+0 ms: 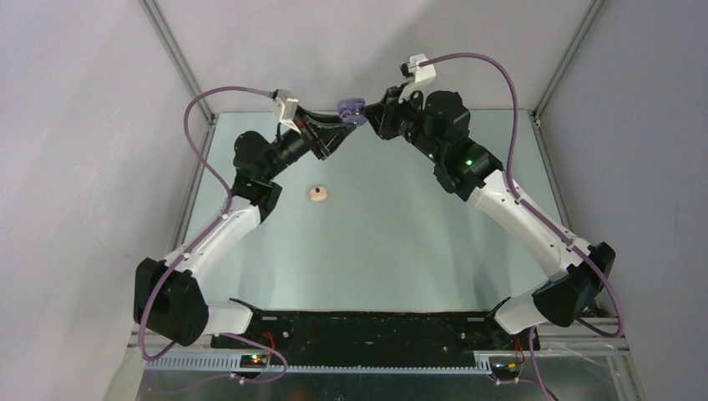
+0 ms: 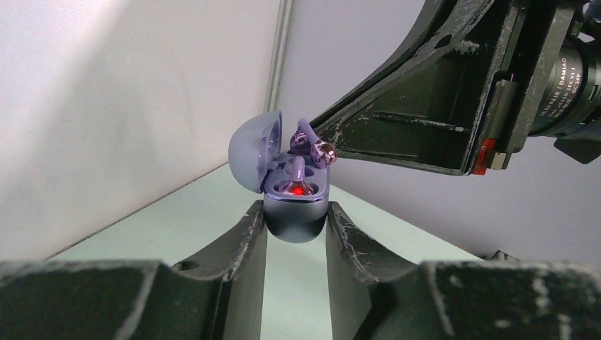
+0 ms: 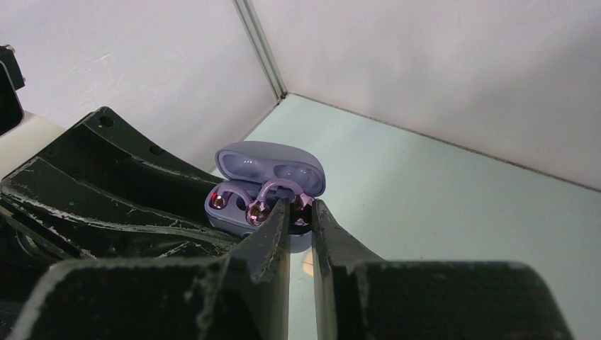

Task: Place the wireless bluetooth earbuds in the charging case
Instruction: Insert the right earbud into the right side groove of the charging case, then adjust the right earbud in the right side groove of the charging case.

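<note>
L fingers (image 2: 256, 218) clamp the base of a glossy purple pebble-shaped charging case (image 2: 295, 212), held above the pale green bench (image 1: 401, 225), lid up, 1 purple hooked earbud (image 2: 298, 172) seated. R fingers (image 3: 282, 218), nearly shut, pinch the 2nd purple earbud (image 2: 319, 150) just above the case's free well, long axis tilted across it, so R arm is nearer. Count: 2 purple buds, 1 case, 1 small cream-white piece (image 1: 317, 194) on bench.
</note>
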### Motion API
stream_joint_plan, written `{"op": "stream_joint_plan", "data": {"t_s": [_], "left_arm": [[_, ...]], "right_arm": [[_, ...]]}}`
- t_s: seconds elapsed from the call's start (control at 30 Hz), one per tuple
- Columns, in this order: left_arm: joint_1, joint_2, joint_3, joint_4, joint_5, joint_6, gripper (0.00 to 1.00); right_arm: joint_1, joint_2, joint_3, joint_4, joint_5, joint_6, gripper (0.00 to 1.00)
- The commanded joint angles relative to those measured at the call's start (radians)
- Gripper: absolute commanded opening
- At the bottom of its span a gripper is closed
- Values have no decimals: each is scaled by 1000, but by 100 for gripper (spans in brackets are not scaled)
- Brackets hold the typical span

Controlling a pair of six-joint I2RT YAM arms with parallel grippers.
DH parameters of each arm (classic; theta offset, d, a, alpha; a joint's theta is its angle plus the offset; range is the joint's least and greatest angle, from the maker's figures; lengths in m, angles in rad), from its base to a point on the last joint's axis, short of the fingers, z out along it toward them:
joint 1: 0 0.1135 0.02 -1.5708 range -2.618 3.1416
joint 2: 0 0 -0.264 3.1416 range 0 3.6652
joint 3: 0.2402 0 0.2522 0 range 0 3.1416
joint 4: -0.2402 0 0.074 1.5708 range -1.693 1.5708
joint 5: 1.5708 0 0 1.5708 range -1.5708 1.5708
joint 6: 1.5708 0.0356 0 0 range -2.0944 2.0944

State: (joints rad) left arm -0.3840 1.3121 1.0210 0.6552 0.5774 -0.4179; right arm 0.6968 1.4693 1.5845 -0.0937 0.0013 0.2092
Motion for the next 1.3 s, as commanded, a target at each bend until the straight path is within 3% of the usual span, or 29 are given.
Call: {"op": "stream_joint_plan", "data": {"t_s": [0.0,0.13,0.27,0.37,0.67,1.1,1.27], "left_arm": [[2,-28,34,43,-41,2,0],[0,-27,30,52,-13,0,0],[0,-33,18,52,-16,3,0],[1,-35,15,52,-17,5,0],[9,-21,14,69,3,-1,0],[11,-2,-3,116,151,1,0],[11,-19,-30,112,193,33,0]], "right_arm": [[11,5,32,2,-1,13,0],[7,14,34,8,-1,26,1],[2,18,39,7,-28,31,22],[-10,11,50,-21,-70,30,31],[-101,-11,105,-176,-215,-10,37],[-222,5,139,-147,-695,-19,55],[-232,30,167,-131,-746,32,55]]}}
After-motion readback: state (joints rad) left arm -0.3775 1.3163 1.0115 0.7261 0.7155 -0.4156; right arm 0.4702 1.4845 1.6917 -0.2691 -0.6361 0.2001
